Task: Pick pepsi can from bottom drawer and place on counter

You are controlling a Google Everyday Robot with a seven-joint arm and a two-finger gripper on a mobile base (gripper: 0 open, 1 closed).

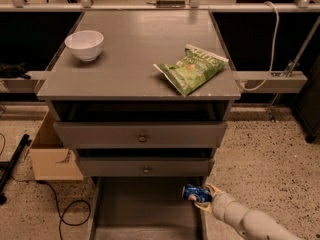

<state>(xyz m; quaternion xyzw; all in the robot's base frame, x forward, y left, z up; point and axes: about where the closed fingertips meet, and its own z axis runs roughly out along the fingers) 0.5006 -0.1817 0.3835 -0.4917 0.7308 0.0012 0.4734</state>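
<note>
The pepsi can (192,193) is held in the air above the right edge of the open bottom drawer (135,209), just below the front of the middle drawer. My gripper (202,198) reaches in from the lower right on a pale arm, with its fingers around the can. The counter (135,54) is the flat grey top of the cabinet above.
A white bowl (84,44) sits at the counter's left and a green chip bag (192,68) at its right. Two knobbed upper drawers (142,134) are slightly open. A cardboard box (50,151) and black cables lie on the floor to the left.
</note>
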